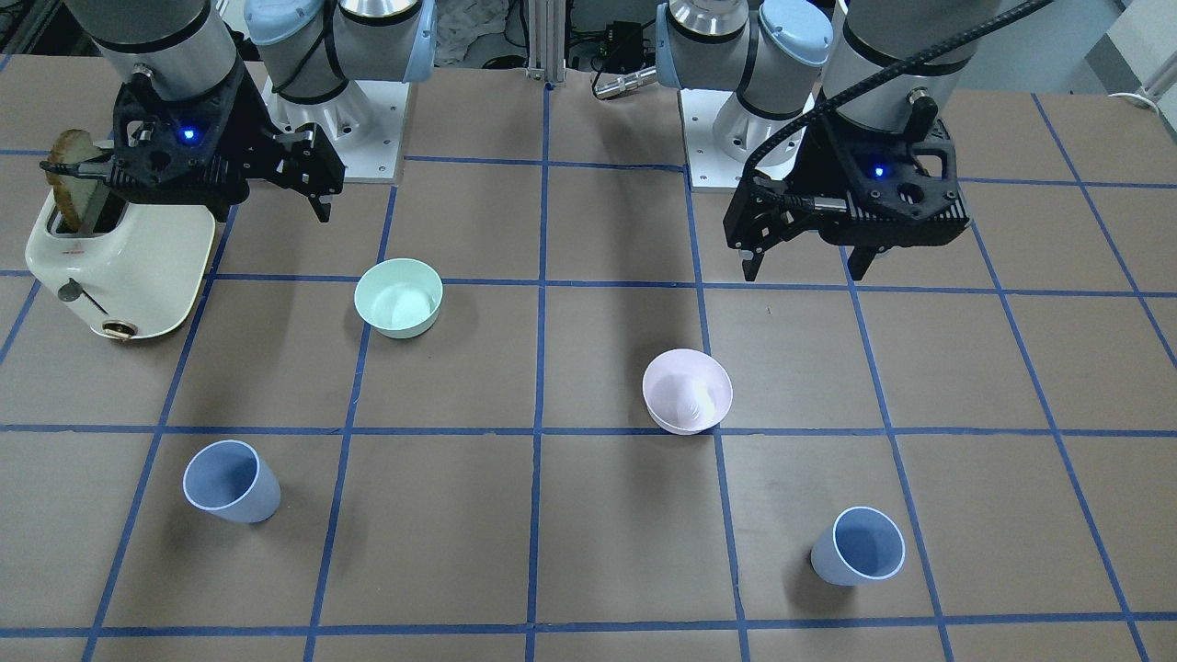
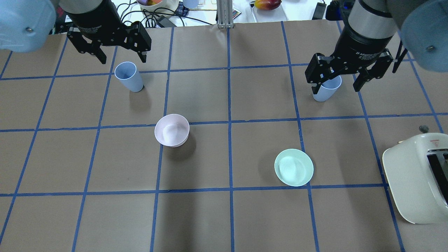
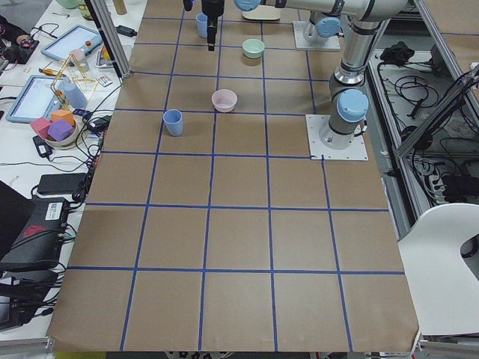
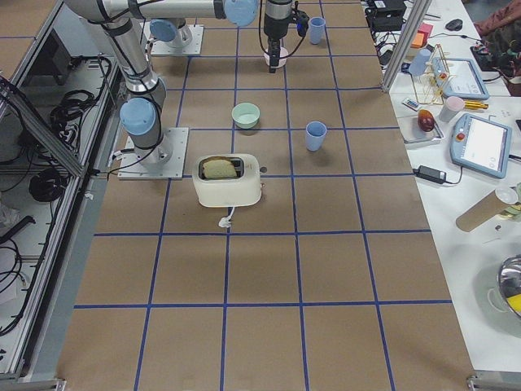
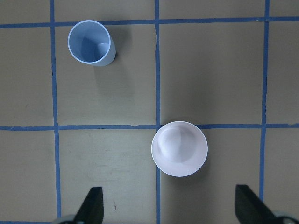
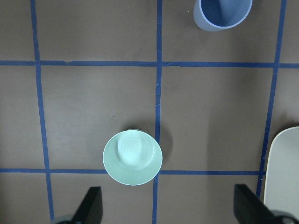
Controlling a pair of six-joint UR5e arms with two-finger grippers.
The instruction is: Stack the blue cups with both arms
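Two pale blue cups stand upright and apart on the brown table. One cup (image 2: 128,77) is on my left side, also in the left wrist view (image 5: 91,42). The other cup (image 2: 325,91) is on my right side, at the top of the right wrist view (image 6: 223,11). My left gripper (image 2: 123,59) is open and empty, held high above the table, short of its cup. My right gripper (image 2: 336,87) is open and empty, also held high, short of its cup. In the front-facing view both cups (image 1: 230,483) (image 1: 860,547) stand well clear of the grippers.
A pale pink bowl (image 2: 172,130) sits left of centre and a mint-green bowl (image 2: 294,167) right of centre. A cream toaster (image 2: 416,175) holding a slice of toast (image 1: 69,170) stands at my right edge. Cables and clutter lie beyond the table's far edge.
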